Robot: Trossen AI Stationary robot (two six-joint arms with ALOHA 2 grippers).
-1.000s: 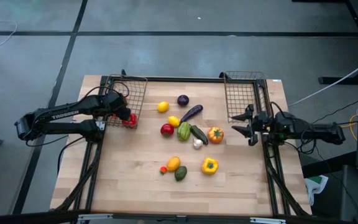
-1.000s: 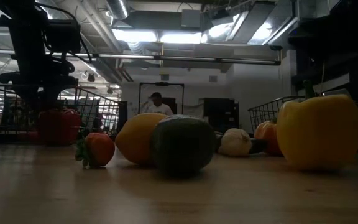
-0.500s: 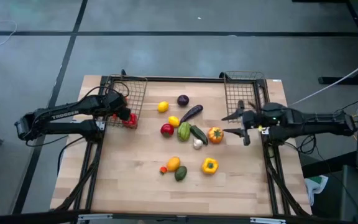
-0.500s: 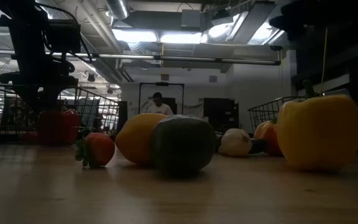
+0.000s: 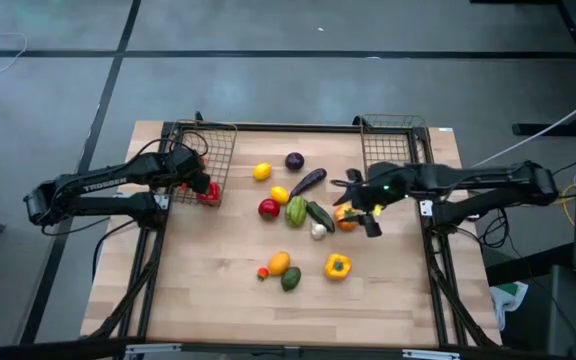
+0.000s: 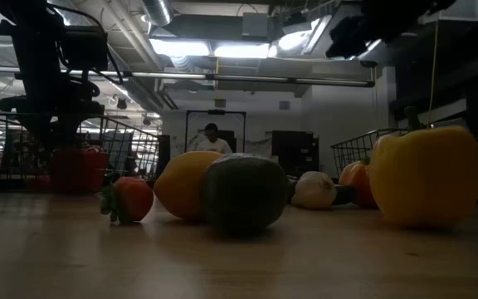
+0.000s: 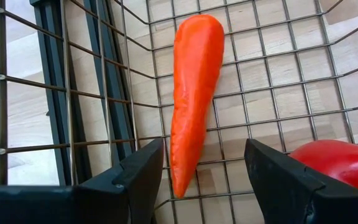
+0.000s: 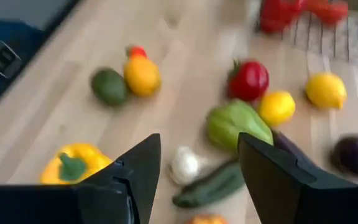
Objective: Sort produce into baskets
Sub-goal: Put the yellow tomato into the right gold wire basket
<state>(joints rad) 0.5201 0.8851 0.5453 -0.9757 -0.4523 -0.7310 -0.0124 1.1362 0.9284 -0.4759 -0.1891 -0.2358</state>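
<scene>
The produce lies loose mid-table: lemons (image 5: pixel 261 172), an eggplant (image 5: pixel 308 181), a cucumber (image 5: pixel 319 215), an orange pepper (image 5: pixel 346 216), a yellow pepper (image 5: pixel 337 265) and an avocado (image 5: pixel 290 279). My left gripper (image 5: pixel 204 187) hangs open inside the left basket (image 5: pixel 208 145), its fingers either side of a carrot (image 7: pixel 194 93) that lies on the mesh floor, apart from it. A red pepper (image 7: pixel 340 165) lies beside the carrot. My right gripper (image 5: pixel 360 207) is open in the air over the orange pepper, slanting down toward the pile (image 8: pixel 238 127).
The right basket (image 5: pixel 393 150) stands at the far right corner, behind my right arm. Bare wood lies along the table's near edge (image 5: pixel 268 320). In the low view a person (image 6: pixel 212 139) stands far off in the room behind the table.
My right gripper has swung from beside the right basket toward the table's middle, tipping forward, and now hangs over the orange pepper. Its fingers have stayed apart. No produce has moved.
</scene>
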